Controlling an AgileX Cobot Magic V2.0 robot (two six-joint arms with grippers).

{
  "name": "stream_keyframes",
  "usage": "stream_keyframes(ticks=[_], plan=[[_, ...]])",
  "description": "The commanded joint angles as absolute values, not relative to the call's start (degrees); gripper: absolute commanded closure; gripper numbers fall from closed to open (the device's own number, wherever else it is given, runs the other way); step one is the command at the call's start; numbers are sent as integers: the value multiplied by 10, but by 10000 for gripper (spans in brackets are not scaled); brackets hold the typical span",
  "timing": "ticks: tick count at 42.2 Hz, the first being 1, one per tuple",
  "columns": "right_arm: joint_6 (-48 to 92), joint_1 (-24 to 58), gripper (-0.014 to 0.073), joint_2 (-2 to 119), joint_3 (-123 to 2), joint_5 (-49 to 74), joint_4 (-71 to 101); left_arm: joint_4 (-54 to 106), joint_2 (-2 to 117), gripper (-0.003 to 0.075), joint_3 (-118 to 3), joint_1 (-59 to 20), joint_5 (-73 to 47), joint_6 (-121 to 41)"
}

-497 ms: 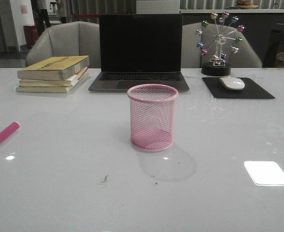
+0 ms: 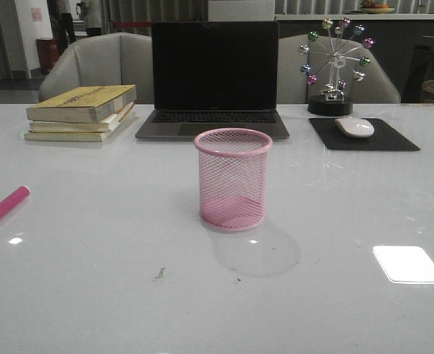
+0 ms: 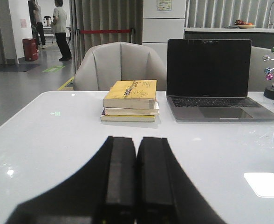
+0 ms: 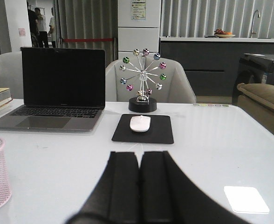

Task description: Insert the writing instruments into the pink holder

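The counter (image 2: 91,295) is a glossy white surface on which a bright rectangular light reflection (image 2: 408,264) is seen at the near right, with small dark specks (image 2: 160,273) near the front centre. In the wrist views, the left gripper (image 3: 136,161) and the right gripper (image 4: 140,175) are each seen well above the counter with the jaws pressed together and nothing held between them.

The pink holder (image 2: 232,179) is placed upright at the middle of the counter, and no pen is seen inside it. The pink pen (image 2: 4,207) is laid flat at the far left edge, well apart from the holder and partly cut off by the frame. The green pen is not seen in any view.

Behind the holder, an open laptop (image 2: 214,77) with a dark screen is set. A stack of books (image 2: 83,112) is placed to its left. To its right, a white mouse (image 2: 354,127) is rested on a black mouse pad (image 2: 390,140), and a ferris-wheel ornament (image 2: 335,65) with coloured balls is stood just behind the pad.

Beyond the counter, two grey chairs (image 3: 120,65) are positioned. Further back, vertical blinds (image 4: 207,16), a sink counter with a tap (image 4: 254,18) and a fruit bowl (image 4: 223,33), and people standing in a corridor (image 3: 60,28) are seen.
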State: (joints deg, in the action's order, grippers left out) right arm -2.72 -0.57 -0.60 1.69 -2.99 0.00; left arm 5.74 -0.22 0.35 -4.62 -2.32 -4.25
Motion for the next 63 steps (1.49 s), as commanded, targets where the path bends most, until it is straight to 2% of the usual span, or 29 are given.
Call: stream_keyframes(ticks=[1,16,22,32,44,57,63], plan=[[-24,-8,536,-17,13,-82,-8,59,-13,629,6,-46,26,-42],[-24,-8,536,-17,12,-93,-8,56,-13,629,0,-46,52,-42],[-24,-8,536,-17,-40,-87,-8,56,-12,629,-65,-46,46,-42],[-24,-8,536,18,-220,56,-8,56,48,629,-249,-46,-80,-42],[-24,-8,536,150,-408,253,-8,59,219,629,-461,-46,-322,-42],[-24,-8,536,243,-411,407,-8,60,322,629,-461,-46,-404,-42],[-24,-8,536,274,-385,419,-8,61,355,629,-446,-46,-409,-42]])
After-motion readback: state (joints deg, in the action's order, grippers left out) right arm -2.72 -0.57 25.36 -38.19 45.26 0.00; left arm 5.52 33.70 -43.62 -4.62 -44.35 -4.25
